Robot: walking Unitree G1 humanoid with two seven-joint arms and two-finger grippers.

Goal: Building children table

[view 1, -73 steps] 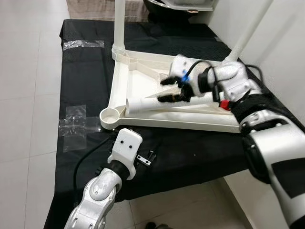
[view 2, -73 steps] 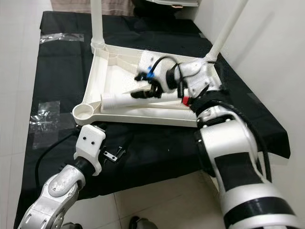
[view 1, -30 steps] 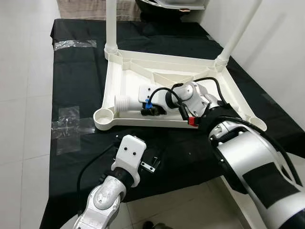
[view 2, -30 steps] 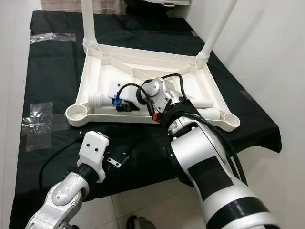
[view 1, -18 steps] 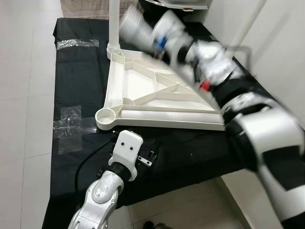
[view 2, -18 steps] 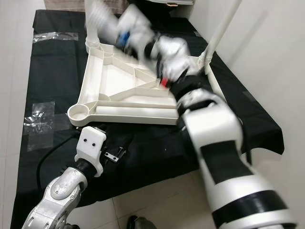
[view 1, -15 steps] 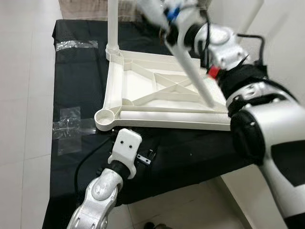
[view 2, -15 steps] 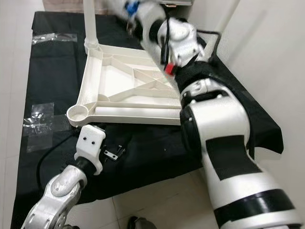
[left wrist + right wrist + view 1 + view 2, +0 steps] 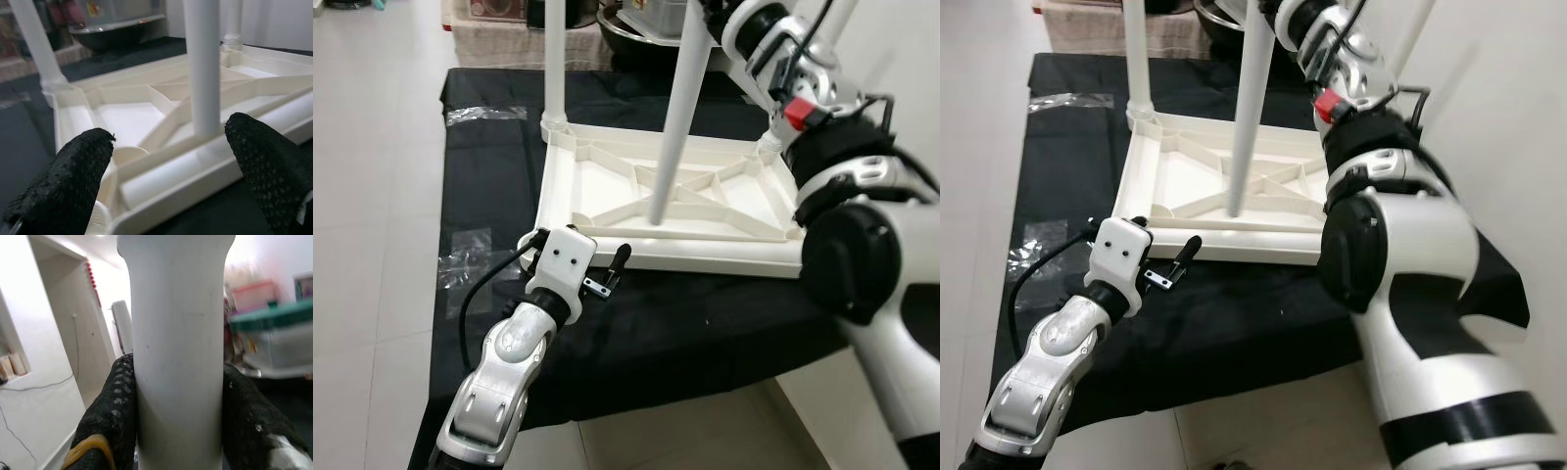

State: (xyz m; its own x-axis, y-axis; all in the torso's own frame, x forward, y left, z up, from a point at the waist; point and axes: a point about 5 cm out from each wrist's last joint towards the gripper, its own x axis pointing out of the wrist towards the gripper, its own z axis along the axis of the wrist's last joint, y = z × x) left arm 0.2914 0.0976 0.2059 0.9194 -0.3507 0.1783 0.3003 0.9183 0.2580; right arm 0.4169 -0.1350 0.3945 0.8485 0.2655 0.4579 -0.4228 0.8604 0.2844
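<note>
1. Tabletop point(image 9: 607, 191), white and moulded, lies upside down on the black-covered worktop point(image 9: 705, 323), ribs facing up. 2 legs already stand in its far corners: one leg point(image 9: 554, 69) at 11 o'clock and another point(image 9: 1410, 39) at 1 o'clock.
2. Right pincer point(image 9: 178, 396) is clamped round the upper end of a loose white leg point(image 9: 677, 117), a finger pressed on each side. The leg hangs nearly upright, its lower end over the ribbing near the tabletop's middle, short of any socket.
3. Left pincer point(image 9: 166, 161) is spread wide and holds nothing. It hovers low at 7 o'clock, just beside the tabletop's near-left corner, where the empty socket point(image 9: 128, 155) sits.
4. Judged step: bringing the loose leg to the open left pincer, which is to take its lower end.
5. To do it well, the leg should travel towards 7 o'clock while kept clear of the ribs, then be squared up so its end sits between the left pincer's fingers before they close.
6. Later, at the socket, a tilted leg would likely jam on the rim, so a straight downward press suits better.
7. The left pincer is well placed to take the leg's lower end, since it is already open.
</note>
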